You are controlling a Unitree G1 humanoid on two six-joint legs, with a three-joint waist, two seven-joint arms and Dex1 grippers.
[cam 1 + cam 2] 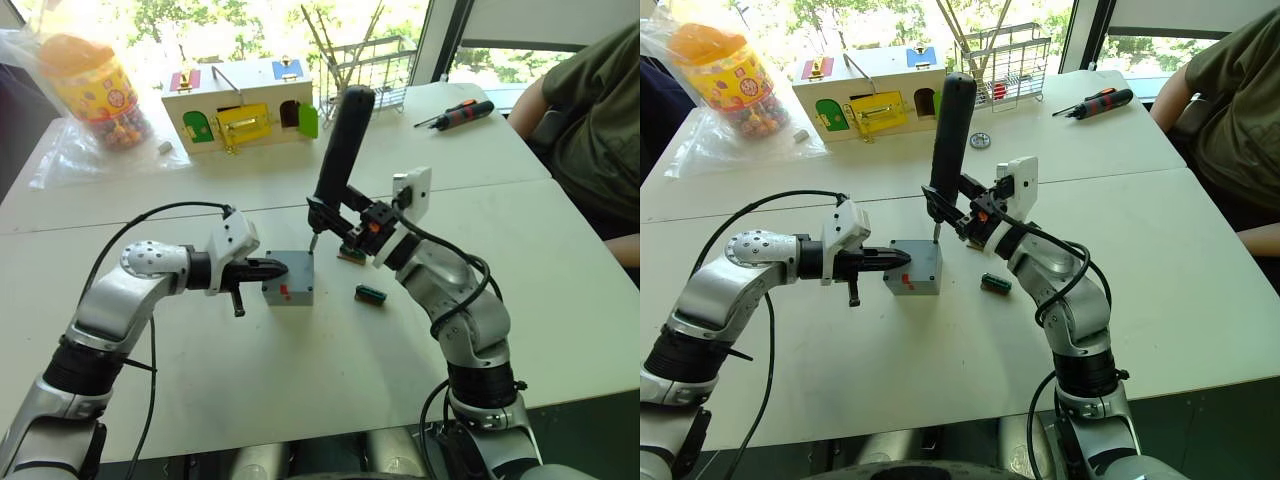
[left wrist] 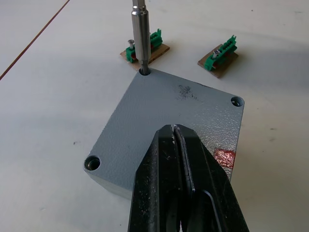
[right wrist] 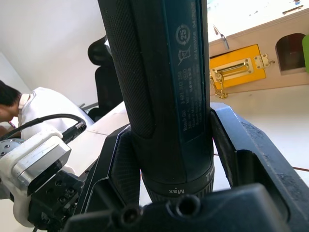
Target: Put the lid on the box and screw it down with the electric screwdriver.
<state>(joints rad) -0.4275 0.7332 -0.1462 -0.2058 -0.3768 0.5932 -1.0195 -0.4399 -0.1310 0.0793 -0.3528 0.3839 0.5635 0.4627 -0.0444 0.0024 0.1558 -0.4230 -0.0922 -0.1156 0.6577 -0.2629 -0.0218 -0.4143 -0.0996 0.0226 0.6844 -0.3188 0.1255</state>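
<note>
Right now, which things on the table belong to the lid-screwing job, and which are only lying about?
Job: lid on the box; electric screwdriver in right gripper; left gripper.

Lying about: wooden toy house, manual screwdriver, candy jar, two green connector boards, wire rack.

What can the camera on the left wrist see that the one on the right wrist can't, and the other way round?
The left wrist view looks down on the grey lid on the box, its corner screw holes, the closed left claw resting on it, the metal bit in a corner hole, and two small green parts beyond. The right wrist view has the wooden toy house and the right claw clamped around the tool's dark body. Both show the electric screwdriver.
</note>
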